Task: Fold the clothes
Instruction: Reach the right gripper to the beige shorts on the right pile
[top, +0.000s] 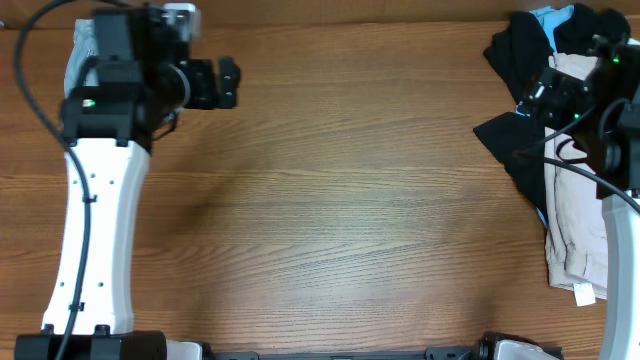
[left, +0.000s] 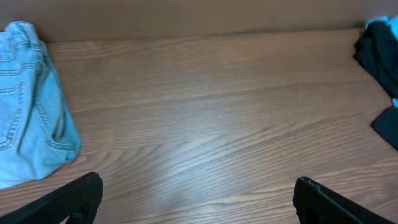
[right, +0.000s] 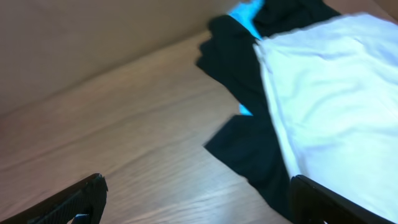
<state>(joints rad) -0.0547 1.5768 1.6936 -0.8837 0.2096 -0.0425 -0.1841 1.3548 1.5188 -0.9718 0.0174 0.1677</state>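
Both the left gripper and the right gripper had jaws spread wide, empty. Soft, creased beige shorts lay at the wood-grain table's right edge, partly over limp black garments.

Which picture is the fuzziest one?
Right wrist view: the fuzziest, smeared all over, with the cream shorts washed out nearly white. Left wrist view: the denim shorts fairly clear, a pale sheen on the table. Overhead view: the sharpest, wood grain crisp.
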